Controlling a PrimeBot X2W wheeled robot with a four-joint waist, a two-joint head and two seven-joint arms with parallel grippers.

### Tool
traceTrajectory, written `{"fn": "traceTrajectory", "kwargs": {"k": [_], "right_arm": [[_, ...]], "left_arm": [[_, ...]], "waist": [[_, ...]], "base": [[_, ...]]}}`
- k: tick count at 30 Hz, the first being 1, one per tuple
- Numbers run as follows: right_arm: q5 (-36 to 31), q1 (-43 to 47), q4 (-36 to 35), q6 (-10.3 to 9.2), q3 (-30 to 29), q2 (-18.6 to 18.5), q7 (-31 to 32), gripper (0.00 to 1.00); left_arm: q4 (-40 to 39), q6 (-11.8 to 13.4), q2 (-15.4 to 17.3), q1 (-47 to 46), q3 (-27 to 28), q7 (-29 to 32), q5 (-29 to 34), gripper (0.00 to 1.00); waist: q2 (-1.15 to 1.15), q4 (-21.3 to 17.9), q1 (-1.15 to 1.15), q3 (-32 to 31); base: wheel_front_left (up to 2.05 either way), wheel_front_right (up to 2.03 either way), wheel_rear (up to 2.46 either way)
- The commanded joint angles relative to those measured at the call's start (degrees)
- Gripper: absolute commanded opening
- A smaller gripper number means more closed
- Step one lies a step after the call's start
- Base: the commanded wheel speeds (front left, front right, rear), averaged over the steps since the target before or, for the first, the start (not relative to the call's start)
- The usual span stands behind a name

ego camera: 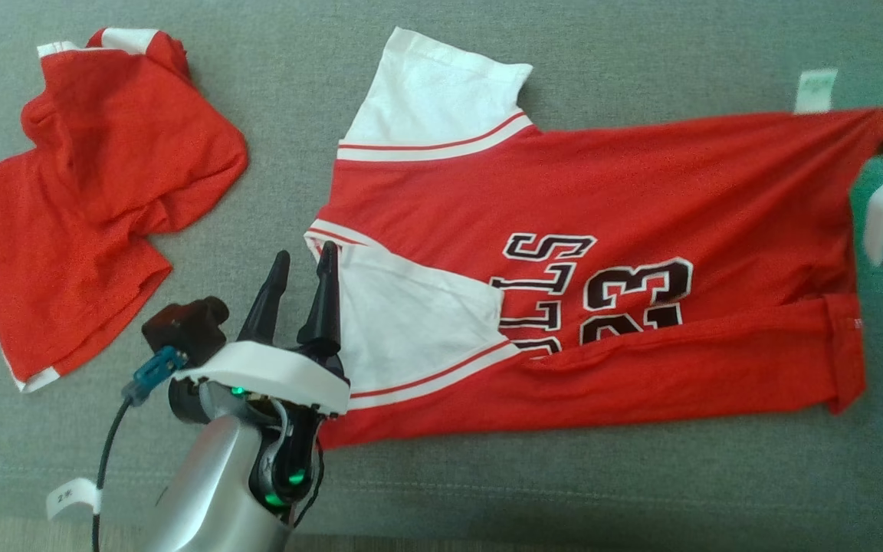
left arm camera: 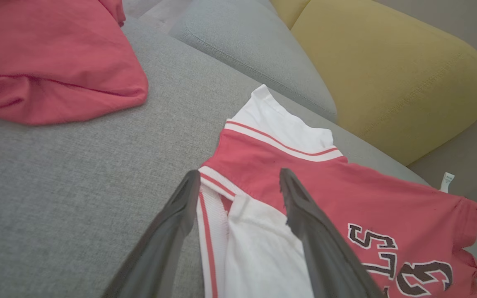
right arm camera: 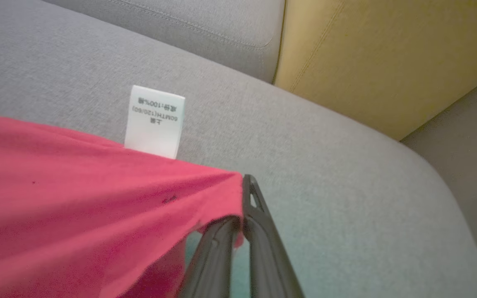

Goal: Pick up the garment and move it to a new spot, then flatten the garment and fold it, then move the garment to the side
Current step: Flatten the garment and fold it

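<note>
1. Across the middle of the head view, the garment [ego camera: 602, 215] lies spread sideways on the grey sofa seat [ego camera: 487, 491], with the collar end toward frame left and the hem toward frame right. Its lower long edge is turned up over the print, and the lower sleeve [ego camera: 411, 322] is laid in over the chest.
2. My right claw [right arm camera: 238, 203] is pinched tight on the upper hem corner at the far right of the head view. The cloth is drawn to a point there, just past the care label [right arm camera: 155, 121].
3. My left claw [left arm camera: 239, 174] has its fingers fully apart and is gripping nothing. It straddles the collar edge in its wrist view. Can't tell if it's touching the cloth or hovering.
4. Main worry, just my read: the right bite is tiny, so a tug toward frame left could pop the corner out.
5. If the left claw closes where it is, it may catch collar and sleeve together. Lifting that would undo the sleeve fold.
6. Stretching both ends too hard could slide the whole garment and roll the turned-up edge open.
7. The second red garment [ego camera: 96, 192] sits at upper left, near that arm. A wide swing could snag it.
</note>
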Motion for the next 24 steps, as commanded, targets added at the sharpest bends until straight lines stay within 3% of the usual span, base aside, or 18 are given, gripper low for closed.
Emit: {"fn": "traceTrajectory", "kwargs": {"k": [1, 2, 3, 4, 5, 6, 13, 24], "right_arm": [[-1.5, -1.9, -0.4, 0.37, 0.6, -1.9, -0.9, 0.00], [-2.7, -2.6, 0.1, 0.37, 1.1, -2.2, -1.1, 0.00], [-3.9, -3.2, 0.6, 0.37, 1.6, -2.5, -1.1, 0.10], [-4.9, -3.8, 1.2, 0.37, 2.1, -2.8, -1.1, 0.38], [-5.7, -4.4, 1.7, 0.37, 2.3, -2.9, -1.1, 0.90], [-7.0, -5.4, 3.2, 0.37, 2.4, -3.0, -0.8, 1.00], [-9.9, -7.5, 7.5, 0.37, 1.7, -3.1, 0.1, 1.00], [-11.5, -8.4, 12.3, 0.37, -6.9, -1.9, -2.7, 1.00]], "left_arm": [[-1.6, -0.2, 0.4, -2.0, 1.6, -0.7, -0.2, 1.00], [-1.7, -0.2, 0.4, -2.1, 1.5, -0.7, -0.3, 1.00], [-1.7, -0.2, 0.4, -2.1, 1.4, -0.7, -0.4, 1.00], [-1.7, -0.2, 0.4, -2.2, 1.3, -0.7, -0.4, 1.00], [-1.8, -0.2, 0.4, -2.2, 1.3, -0.7, -0.6, 1.00], [-1.8, -0.2, 0.4, -2.3, 1.1, -0.7, -0.8, 1.00], [-1.7, 0.0, 0.4, -2.5, 1.0, -0.7, -1.1, 1.00], [-2.4, -0.3, 0.4, -1.8, 3.0, -0.7, -1.1, 1.00]], "waist": [[0.00, 0.1, 0.00, 0.1], [0.00, 0.2, 0.00, 0.1], [0.00, 0.3, 0.00, 0.2], [0.00, 0.4, 0.00, 0.3], [0.00, 0.5, 0.00, 0.4], [0.00, 0.6, 0.00, 0.6], [0.00, 0.4, 0.00, 0.5], [0.00, -2.3, 0.00, -3.9]], "base": [[0.00, 0.00, 0.00], [0.00, 0.00, 0.00], [0.00, 0.00, 0.00], [0.00, 0.00, 0.00], [0.00, 0.00, 0.00], [0.00, 0.00, 0.00], [0.00, 0.00, 0.00], [0.00, 0.00, 0.00]]}}
